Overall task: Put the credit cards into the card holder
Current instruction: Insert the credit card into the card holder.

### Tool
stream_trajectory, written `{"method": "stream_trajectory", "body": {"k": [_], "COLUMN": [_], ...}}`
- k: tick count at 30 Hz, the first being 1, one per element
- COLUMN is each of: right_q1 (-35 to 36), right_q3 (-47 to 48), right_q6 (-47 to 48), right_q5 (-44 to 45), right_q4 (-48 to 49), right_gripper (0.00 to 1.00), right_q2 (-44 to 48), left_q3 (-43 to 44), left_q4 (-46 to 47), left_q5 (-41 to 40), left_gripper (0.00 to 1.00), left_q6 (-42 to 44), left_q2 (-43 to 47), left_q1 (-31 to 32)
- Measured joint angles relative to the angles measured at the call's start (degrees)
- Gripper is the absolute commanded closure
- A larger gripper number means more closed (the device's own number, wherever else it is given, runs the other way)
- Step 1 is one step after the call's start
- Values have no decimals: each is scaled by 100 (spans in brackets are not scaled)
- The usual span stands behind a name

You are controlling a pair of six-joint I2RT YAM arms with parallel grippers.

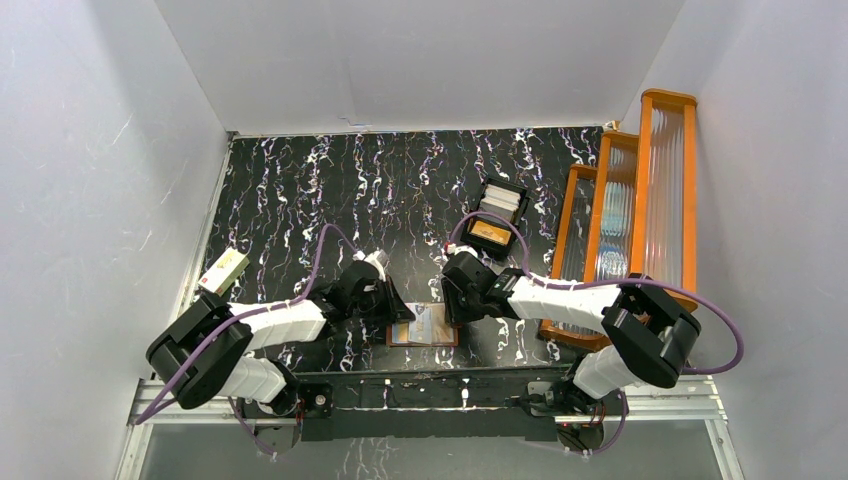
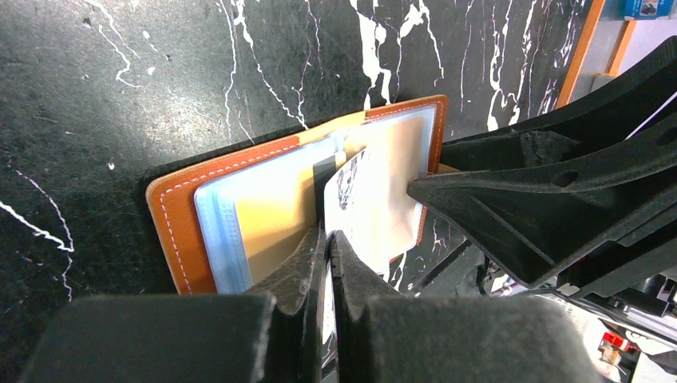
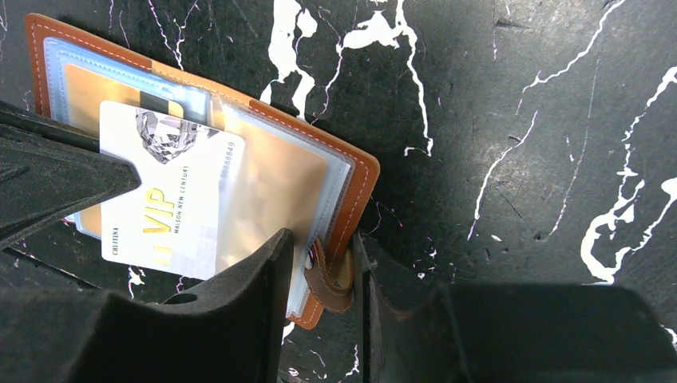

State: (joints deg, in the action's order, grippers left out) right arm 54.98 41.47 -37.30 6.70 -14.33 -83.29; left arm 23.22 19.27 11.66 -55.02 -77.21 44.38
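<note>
Jaws of the left gripper (image 2: 329, 239) are pressed together on one edge of a white card (image 2: 363, 203). Those of the right gripper (image 3: 321, 239) stand part-way apart, straddling the holder (image 3: 351, 171) at its edge by the clasp tab. The holder lies open on the table (image 1: 300, 190), close to its near edge and between the two arms. The card lies across the holder's clear pockets, and part of it sticks out past the holder's edge. Whether its leading edge has entered a pocket cannot be told.

The card looks light, stiff and slick, so a pinch on a bare edge, well away from the pocket mouth, seems the best hold. It may pivot if pushed off-line. The holder looks soft and floppy, and its glossy sleeves are likely to buckle or lift unless the cover is pinned down.

The two grippers crowd each other over the holder, leaving little room to slide the card. Well behind them sits a black tray (image 1: 497, 215) with more cards. Orange racks (image 1: 620, 200) stand to the right and a cream box (image 1: 223, 270) lies at the left edge, none of them in the way.
</note>
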Motion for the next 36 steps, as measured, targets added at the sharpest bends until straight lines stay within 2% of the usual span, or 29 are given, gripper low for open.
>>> {"method": "stream_trajectory", "body": {"k": [21, 36], "right_q1": [0, -7], "right_q3": [-11, -9], "right_q6": [0, 4], "right_q5": [-20, -37], "right_q4": [44, 52], "right_gripper": [60, 60], "right_q2": [0, -9], "left_q3": [44, 83], "left_q4": [-94, 101], "left_q5": [-361, -142], "left_gripper": [100, 100], "left_q6": [136, 1161], "left_q2": [79, -17], "left_q1": [9, 9]}}
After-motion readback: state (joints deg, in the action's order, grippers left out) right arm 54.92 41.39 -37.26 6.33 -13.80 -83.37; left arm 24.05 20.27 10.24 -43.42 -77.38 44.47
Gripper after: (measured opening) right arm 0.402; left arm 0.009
